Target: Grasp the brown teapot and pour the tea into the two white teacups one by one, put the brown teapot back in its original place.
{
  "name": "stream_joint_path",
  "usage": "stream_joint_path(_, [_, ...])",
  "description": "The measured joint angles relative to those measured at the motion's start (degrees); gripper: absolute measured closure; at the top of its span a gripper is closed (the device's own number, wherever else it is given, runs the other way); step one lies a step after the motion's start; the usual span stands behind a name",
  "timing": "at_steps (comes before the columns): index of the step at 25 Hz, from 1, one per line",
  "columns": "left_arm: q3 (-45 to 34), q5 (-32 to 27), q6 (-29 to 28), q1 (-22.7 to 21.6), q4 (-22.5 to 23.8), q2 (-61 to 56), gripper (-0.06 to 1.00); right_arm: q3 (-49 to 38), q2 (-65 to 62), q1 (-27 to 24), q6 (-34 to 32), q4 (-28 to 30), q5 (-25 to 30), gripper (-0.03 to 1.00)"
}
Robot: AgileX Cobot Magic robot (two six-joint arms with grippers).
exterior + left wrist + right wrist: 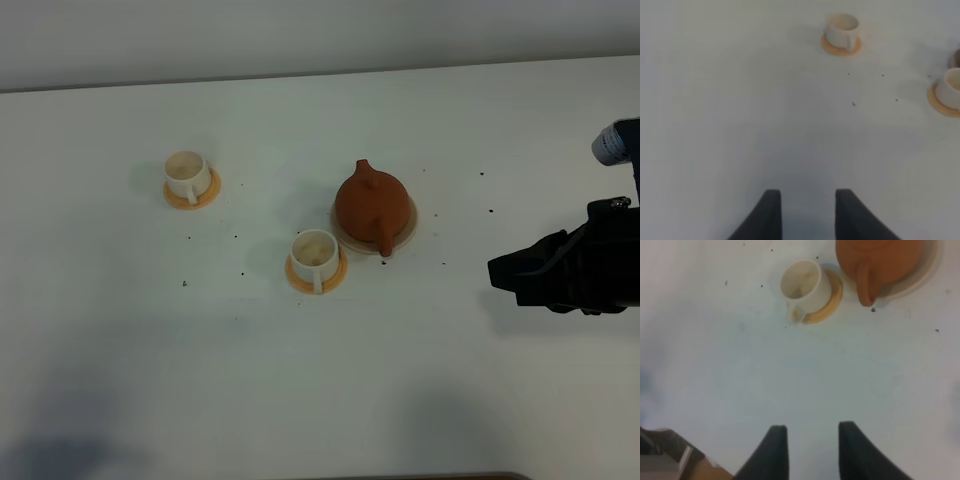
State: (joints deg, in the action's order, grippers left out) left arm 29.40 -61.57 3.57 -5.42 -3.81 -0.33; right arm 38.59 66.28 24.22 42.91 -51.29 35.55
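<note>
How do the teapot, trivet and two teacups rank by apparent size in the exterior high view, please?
Brown teapot and beige trivet: near alike, trivet rim just wider.
Far teacup and near teacup: alike, smallest.

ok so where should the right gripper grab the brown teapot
By its stubby straight handle. It juts from the round brown teapot toward the near edge of the table, narrow enough for the jaws, while the body looks too wide. Bring the right gripper in from the near right, away from the white teacup beside it.
</note>
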Motion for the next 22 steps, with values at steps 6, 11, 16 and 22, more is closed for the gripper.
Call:
stream_joint_path(6, [0.0, 0.0, -0.41, -0.41, 0.0, 0.0, 0.68, 0.0, 0.0, 0.0, -0.13, 0.04, 0.0, 0.73])
stream_joint_path(11, [0.0, 0.0, -0.55, -0.46, 0.0, 0.0, 0.68, 1.57, 0.96, 0.0, -0.27, 0.04, -0.83, 0.73])
stream_joint_path(16, [0.0, 0.0, -0.57, -0.46, 0.0, 0.0, 0.68, 7.8, 7.32, 0.0, -1.8, 0.29, 1.07, 0.73])
stream_joint_path(22, [0.0, 0.0, -0.61, -0.46, 0.0, 0.0, 0.68, 19.01, 17.75, 0.0, -12.12, 10.11, 5.53, 0.73])
